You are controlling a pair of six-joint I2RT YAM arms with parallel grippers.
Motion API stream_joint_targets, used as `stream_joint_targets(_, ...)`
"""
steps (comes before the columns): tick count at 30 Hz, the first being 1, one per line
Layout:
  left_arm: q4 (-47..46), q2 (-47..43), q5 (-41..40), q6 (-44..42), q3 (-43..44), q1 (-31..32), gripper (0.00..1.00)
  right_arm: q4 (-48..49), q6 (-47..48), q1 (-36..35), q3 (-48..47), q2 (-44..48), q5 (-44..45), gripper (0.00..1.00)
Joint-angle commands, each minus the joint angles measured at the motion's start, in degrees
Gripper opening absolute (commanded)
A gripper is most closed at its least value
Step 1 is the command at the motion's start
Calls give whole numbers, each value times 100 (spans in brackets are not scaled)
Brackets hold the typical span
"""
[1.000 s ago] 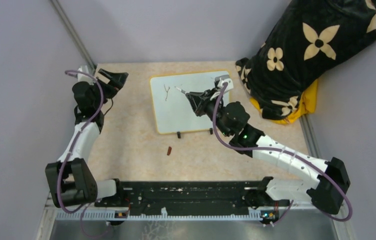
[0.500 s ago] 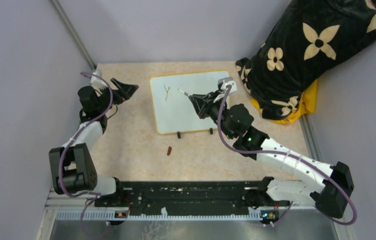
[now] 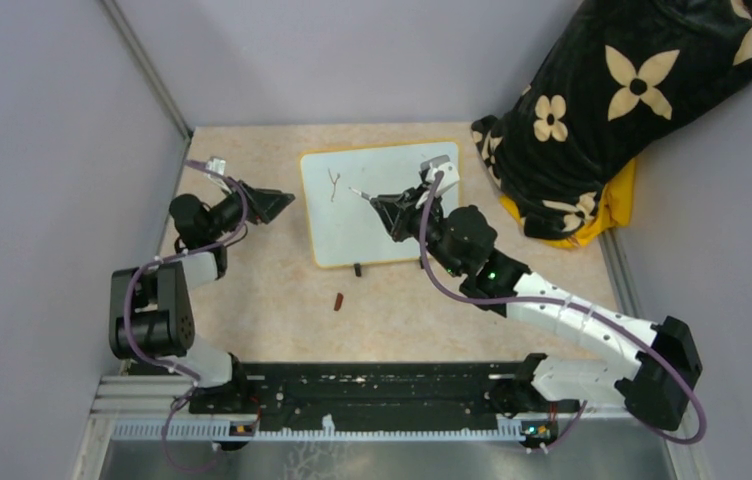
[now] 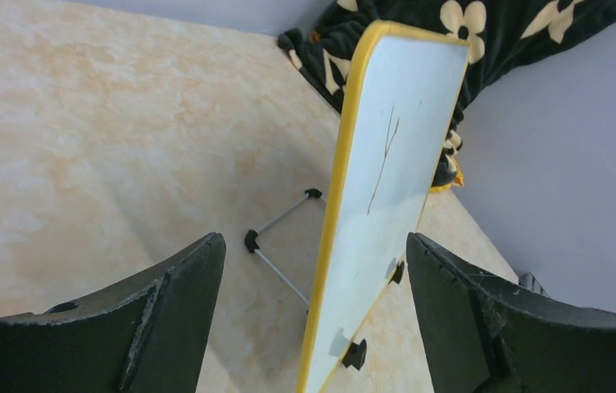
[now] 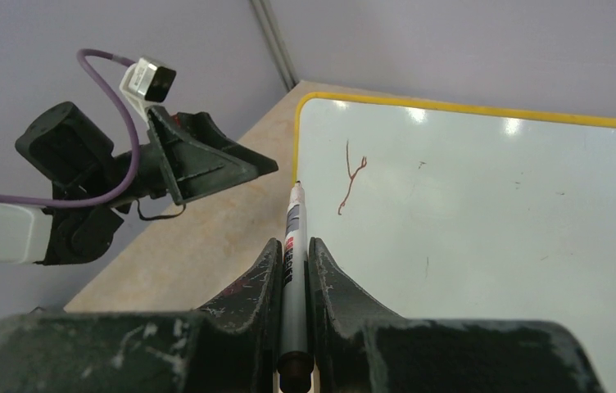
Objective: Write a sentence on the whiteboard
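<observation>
Right jaws pinch a marker [image 5: 292, 241] near the whiteboard [image 3: 352, 232] (one reddish stroke [image 5: 347, 176] on it); left jaws spread, facing its yellow edge.

Small whiteboard [image 3: 352, 235], yellow frame, rounded corners, stands propped at a tilt on black feet near table [image 3: 252, 290] far edge. Sentence [image 3: 334, 183]: only one thin reddish-brown Y-like stroke, upper left.
</observation>
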State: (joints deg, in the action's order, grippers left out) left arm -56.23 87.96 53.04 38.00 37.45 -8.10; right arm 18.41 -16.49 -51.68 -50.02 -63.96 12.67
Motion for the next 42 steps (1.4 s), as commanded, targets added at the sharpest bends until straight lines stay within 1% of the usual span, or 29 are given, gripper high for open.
stream_joint_targets(1, -1619, 388, 318, 430, -352, 63, 87, 403, 140, -1, -248, -58, -217, 0)
stream_joint_targets(3, -1971, 781, 810, 816, -182, 71, 87, 457, 144, 0, -230, -91, -282, 0)
stream_joint_targets(4, -2306, 1032, 1005, 1104, -133, 75, 85, 464, 152, 0, -219, -98, -309, 0)
stream_joint_targets(8, -4425, 1928, 1279, 2397, -146, 83, 79, 534, 137, -2, -139, -105, -315, 0)
stream_joint_targets(9, -4619, 2132, 1328, 2634, -86, 93, 77, 552, 122, 0, -125, -114, -328, 0)
stream_joint_targets(11, -4644, 2345, 1480, 2694, 53, 151, 74, 579, 83, -1, -120, -180, -352, 0)
stream_joint_targets(13, -4642, 2387, 1563, 2565, 86, 247, 71, 601, 54, 1, -149, -259, -361, 0)
stream_joint_targets(20, -4642, 2362, 1420, 2184, 53, 312, 67, 629, 10, 0, -341, -542, -443, 0)
stream_joint_targets(25, -4641, 2458, 1403, 2051, 132, 394, 57, 621, -20, 0, -426, -669, -454, 0)
stream_joint_targets(33, -4639, 2414, 1420, 1797, 48, 508, 46, 616, -49, -17, -557, -863, -370, 0)
stream_joint_targets(36, -4643, 2403, 1429, 1766, 43, 509, 42, 617, -9, -49, -606, -964, -112, 0)
stream_joint_targets(42, -4642, 2468, 1422, 1692, 18, 509, 33, 628, 151, -139, -829, -1307, 904, 0)
